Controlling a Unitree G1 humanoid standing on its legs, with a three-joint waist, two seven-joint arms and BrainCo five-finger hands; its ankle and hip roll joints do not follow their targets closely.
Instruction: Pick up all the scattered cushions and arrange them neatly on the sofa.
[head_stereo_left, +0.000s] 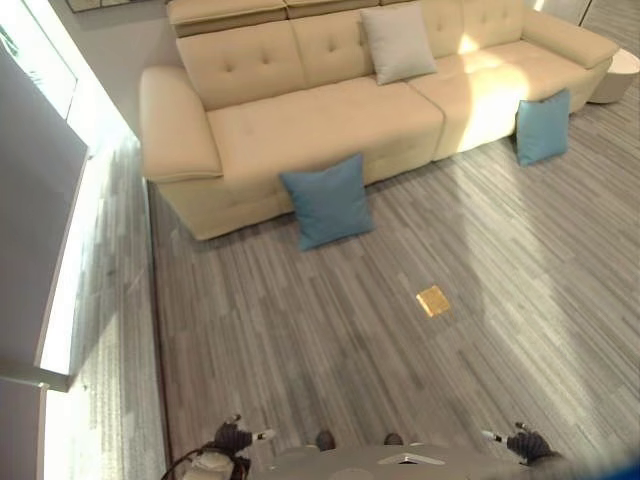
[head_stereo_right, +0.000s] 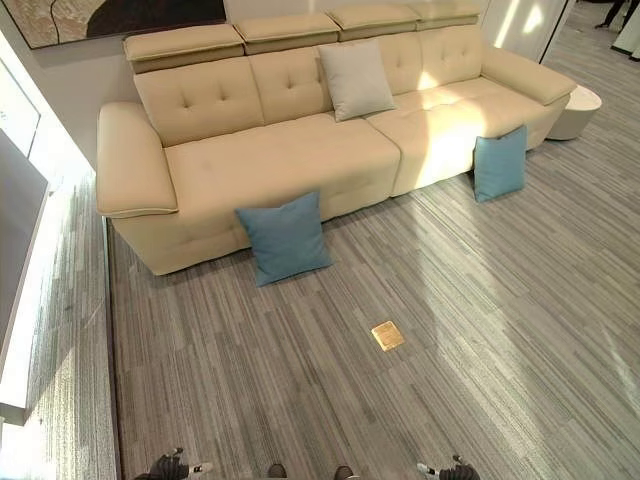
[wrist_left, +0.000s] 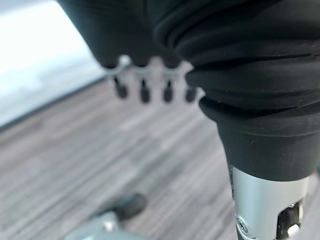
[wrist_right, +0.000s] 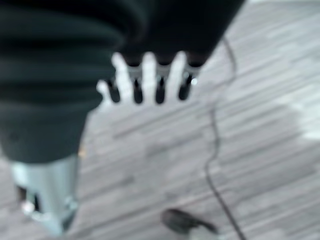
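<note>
A long cream sofa (head_stereo_left: 330, 120) stands against the back wall. One blue cushion (head_stereo_left: 327, 200) leans on the floor against the sofa's front, left of middle. A second blue cushion (head_stereo_left: 543, 126) leans against the sofa's right end. A grey cushion (head_stereo_left: 398, 42) rests upright on the seat against the backrest. My left hand (head_stereo_left: 236, 436) and right hand (head_stereo_left: 522, 441) hang at the bottom edge, far from the cushions. In the wrist views the left fingers (wrist_left: 144, 90) and right fingers (wrist_right: 145, 82) hang straight over bare floor, holding nothing.
Grey striped wood floor (head_stereo_left: 400, 340) spreads between me and the sofa. A small brass floor plate (head_stereo_left: 433, 300) lies in the middle. A bright window wall (head_stereo_left: 40, 180) runs along the left. A white round side table (head_stereo_left: 617, 75) stands past the sofa's right end.
</note>
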